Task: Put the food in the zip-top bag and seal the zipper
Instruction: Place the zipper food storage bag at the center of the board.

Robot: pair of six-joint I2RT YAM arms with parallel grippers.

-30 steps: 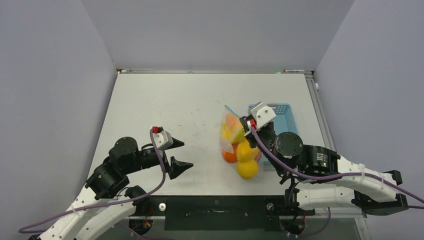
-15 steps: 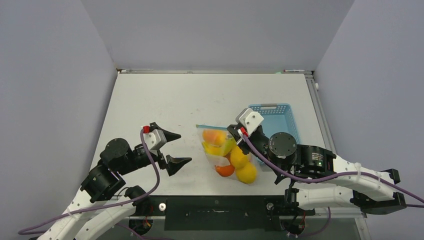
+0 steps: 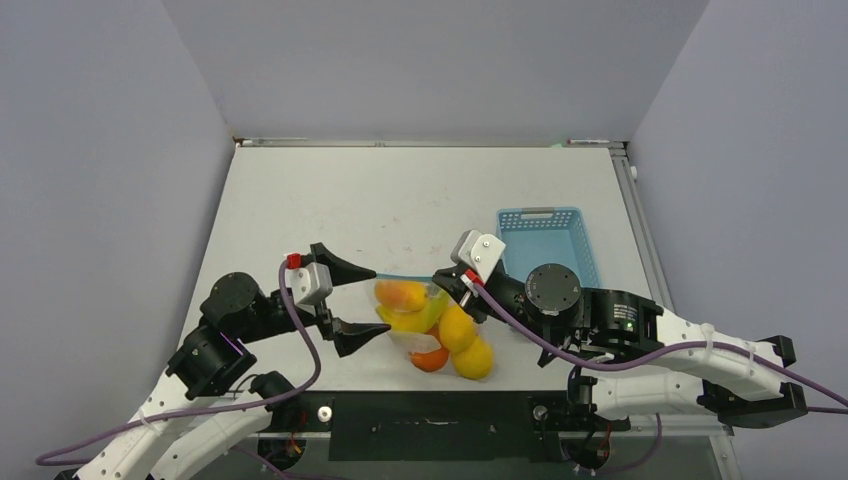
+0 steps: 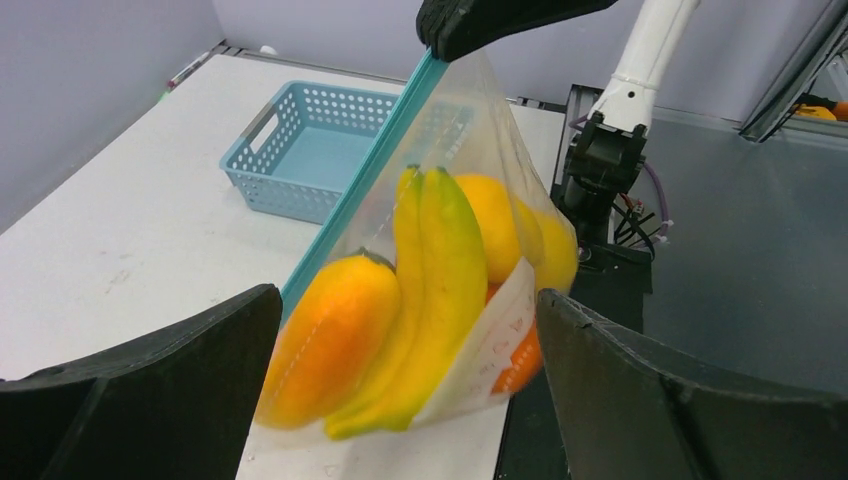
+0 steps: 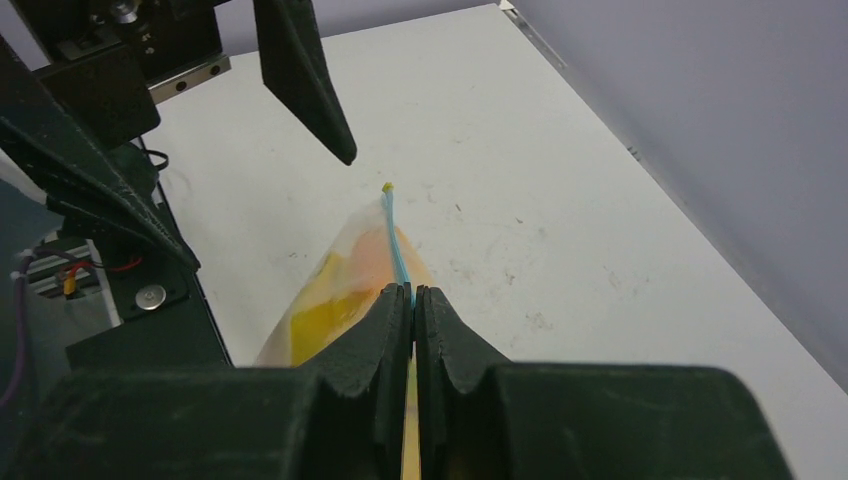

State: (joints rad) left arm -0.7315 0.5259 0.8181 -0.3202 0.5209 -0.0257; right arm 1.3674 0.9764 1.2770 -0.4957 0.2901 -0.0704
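Near front-centre of table [image 3: 330,200] | right gripper [image 5: 412,290] pinched together on zipper [image 4: 370,180], zip-top bag [image 3: 425,310] hanging from it | food inside bag: bananas [image 4: 440,270], orange-yellow fruit [image 4: 330,330], orange rounds | left gripper [image 3: 375,300] jaws wide apart, straddling bag's free end, gripping nothing | light blue basket [image 3: 545,240] behind right arm

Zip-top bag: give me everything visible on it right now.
The zip-top bag is clear crinkly plastic with a teal zipper along its mouth, which looks pressed shut as far as visible. It bulges with food: yellow bananas, orange and yellow rounds. A white printed patch shows low on one side. The right gripper pinches one zipper end; the open left gripper straddles the other end without visibly touching. Whether it rests on the table is unclear.
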